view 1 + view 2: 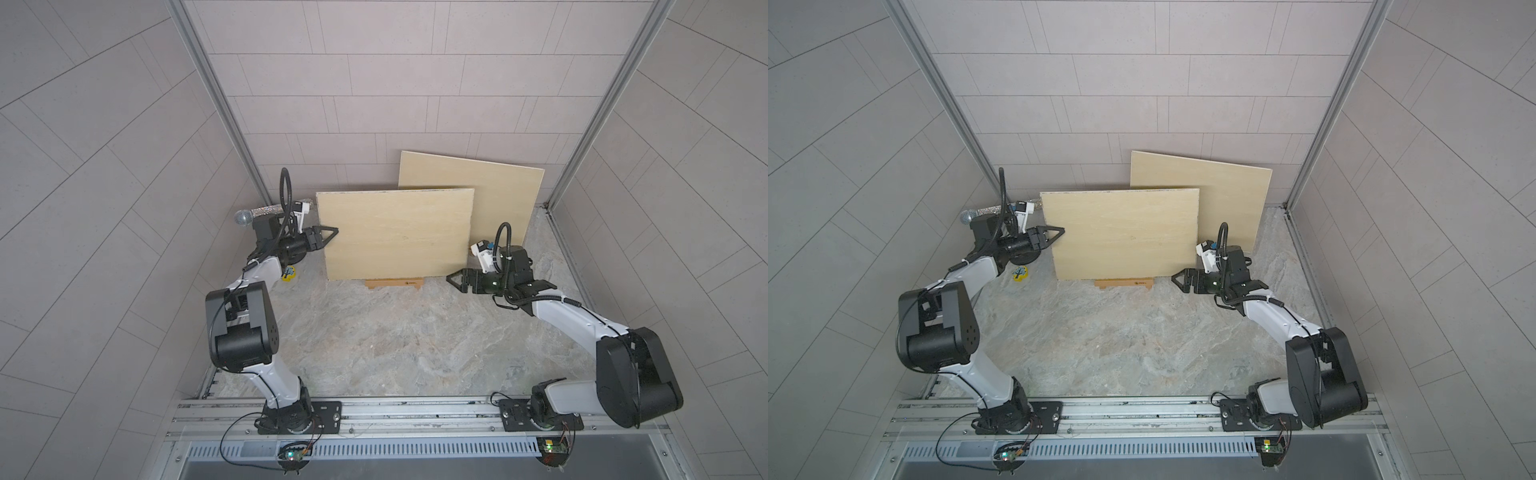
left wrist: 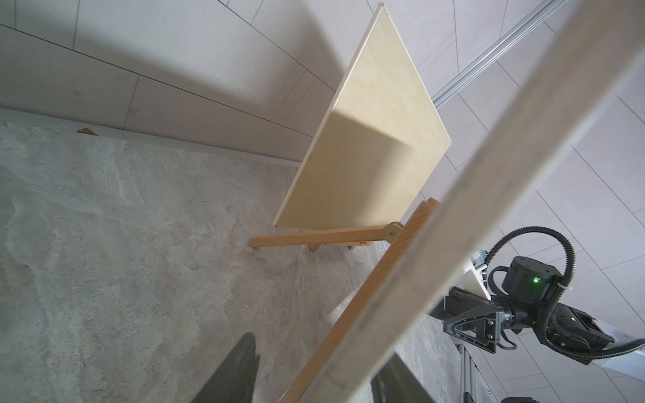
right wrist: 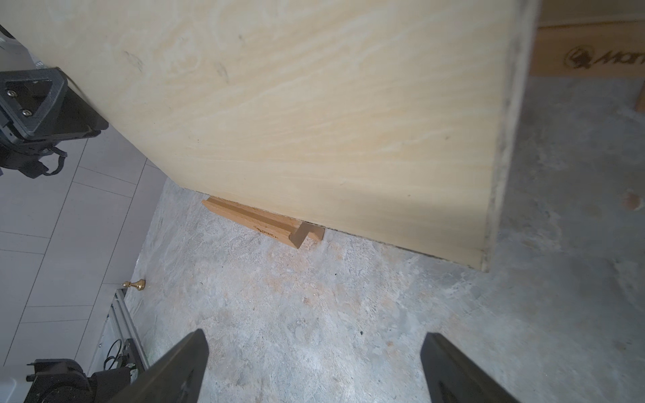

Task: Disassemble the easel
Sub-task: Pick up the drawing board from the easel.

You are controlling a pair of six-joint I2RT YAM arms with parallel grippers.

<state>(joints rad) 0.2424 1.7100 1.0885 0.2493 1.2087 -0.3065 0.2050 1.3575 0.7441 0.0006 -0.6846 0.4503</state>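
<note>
Leftward, one glittery silver microphone (image 1: 253, 214) and one round yellow token (image 1: 289, 273) sit left of the front pale plywood board (image 1: 395, 232). The left pincer (image 1: 334, 232) straddles that board's left edge, jaws part spread. One wooden easel (image 1: 394, 283) carries it on the desk (image 1: 374, 340). The right pincer (image 1: 451, 279), spread wide and empty, hovers by its lower right corner. The second plywood board (image 1: 498, 187) leans behind its right.

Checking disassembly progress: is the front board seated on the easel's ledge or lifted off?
Seated: in the right wrist view the front board rests with its bottom edge in the step of the ledge, no gap visible.
</note>
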